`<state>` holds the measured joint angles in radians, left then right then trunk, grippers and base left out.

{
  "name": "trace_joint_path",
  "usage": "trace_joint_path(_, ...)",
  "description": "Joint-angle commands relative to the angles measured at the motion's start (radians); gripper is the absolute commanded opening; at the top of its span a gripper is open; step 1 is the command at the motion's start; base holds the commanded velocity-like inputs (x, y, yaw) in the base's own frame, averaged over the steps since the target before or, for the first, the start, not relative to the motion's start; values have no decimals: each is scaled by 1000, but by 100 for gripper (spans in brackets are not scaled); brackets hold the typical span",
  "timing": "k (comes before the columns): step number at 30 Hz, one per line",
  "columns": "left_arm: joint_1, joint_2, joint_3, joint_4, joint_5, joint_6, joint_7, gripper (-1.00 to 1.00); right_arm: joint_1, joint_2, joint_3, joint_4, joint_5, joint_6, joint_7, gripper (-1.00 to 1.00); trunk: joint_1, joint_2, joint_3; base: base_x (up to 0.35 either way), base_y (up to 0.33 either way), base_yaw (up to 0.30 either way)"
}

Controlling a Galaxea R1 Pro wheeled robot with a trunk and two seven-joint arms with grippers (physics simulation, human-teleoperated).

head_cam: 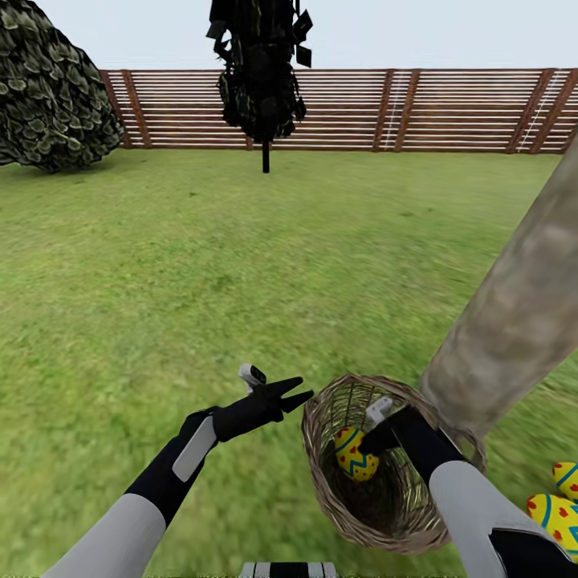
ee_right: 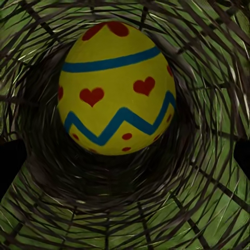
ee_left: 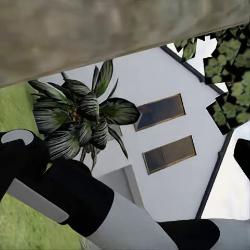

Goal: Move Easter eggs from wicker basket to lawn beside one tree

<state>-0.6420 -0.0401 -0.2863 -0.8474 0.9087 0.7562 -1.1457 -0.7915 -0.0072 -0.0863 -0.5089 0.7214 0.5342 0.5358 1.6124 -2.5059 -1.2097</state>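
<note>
The wicker basket [head_cam: 325, 490] stands upright on the lawn [head_cam: 201, 265] at the foot of the thick pale tree [head_cam: 522, 313]. One yellow Easter egg [head_cam: 356, 454] with blue zigzags and red hearts rests inside it, large in the right wrist view [ee_right: 117, 88] amid the weave [ee_right: 208, 208]. My right gripper [head_cam: 371, 441] reaches into the basket, open, its tips just short of the egg. Two more eggs [head_cam: 567, 479] [head_cam: 555, 518] lie on the grass right of the trunk. Just left of the basket's rim, my left gripper [head_cam: 305, 387] hovers open and holds nothing.
A brown slat fence [head_cam: 361, 108] bounds the far side. A round dark bush [head_cam: 48, 88] stands far left and a thin black-leaved tree [head_cam: 263, 72] at centre back. The left wrist view takes in a white house [ee_left: 172, 146] and a leafy plant [ee_left: 83, 122].
</note>
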Motion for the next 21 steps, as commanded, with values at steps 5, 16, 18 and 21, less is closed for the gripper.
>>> trace_joint_path(5,-1,0,-2,1,7,8,0,100,0,1,-7,0,9,-51,9,100,2,-2,-20,0,0,0)
trace_joint_path(16,-1,0,-2,1,7,8,0,100,10,8,-10,1,4,-156,-149,100,7,-4,-63,0,0,0)
trace_joint_path(18,-1,0,-2,1,7,8,0,100,11,9,-10,1,4,-159,-165,100,8,-5,-71,0,0,0)
trace_joint_path(21,-1,0,-2,1,7,8,0,100,11,9,-10,1,3,-161,-180,100,9,-5,-82,0,0,0)
